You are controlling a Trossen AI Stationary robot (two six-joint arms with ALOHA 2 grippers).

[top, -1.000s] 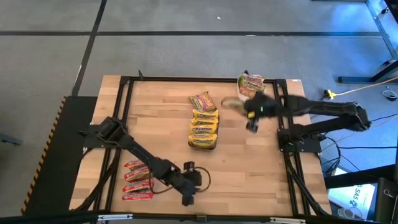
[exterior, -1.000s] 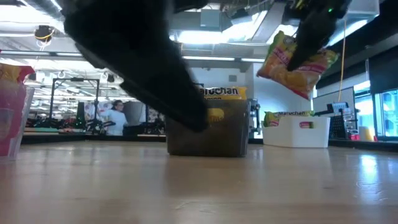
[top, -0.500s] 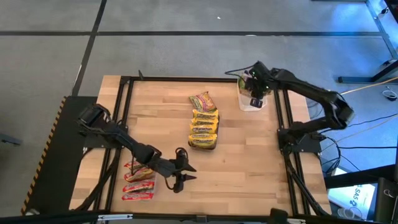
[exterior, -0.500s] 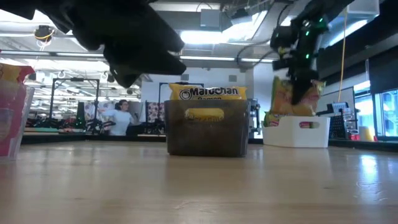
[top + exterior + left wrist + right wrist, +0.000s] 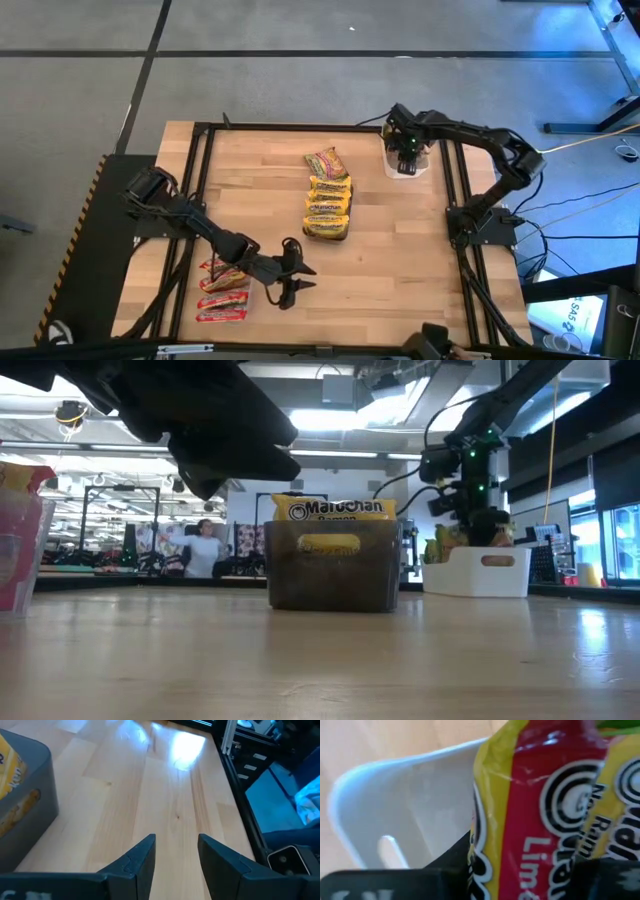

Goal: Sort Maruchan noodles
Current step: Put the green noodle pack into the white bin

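While the left gripper point(image 5: 293, 277) hangs at lower centre beside red noodles point(image 5: 222, 294), fingers spread on nothing, yellow noodles point(image 5: 328, 204) fill mid-frame; upper right, the right gripper point(image 5: 405, 152) pinches a noodle packet point(image 5: 545, 815) inside the white tray point(image 5: 422, 168).

4 red packets point(image 5: 222, 290), 3 trays point(image 5: 327, 232)

Dark tray point(image 5: 327, 208) of yellow packets blocks the table middle. Bare wood right of it, up to the white tray point(image 5: 405, 165), which the right gripper point(image 5: 405, 150) fills. Left gripper point(image 5: 290, 280) hangs open near-left of it, red packets point(image 5: 222, 292) beyond.
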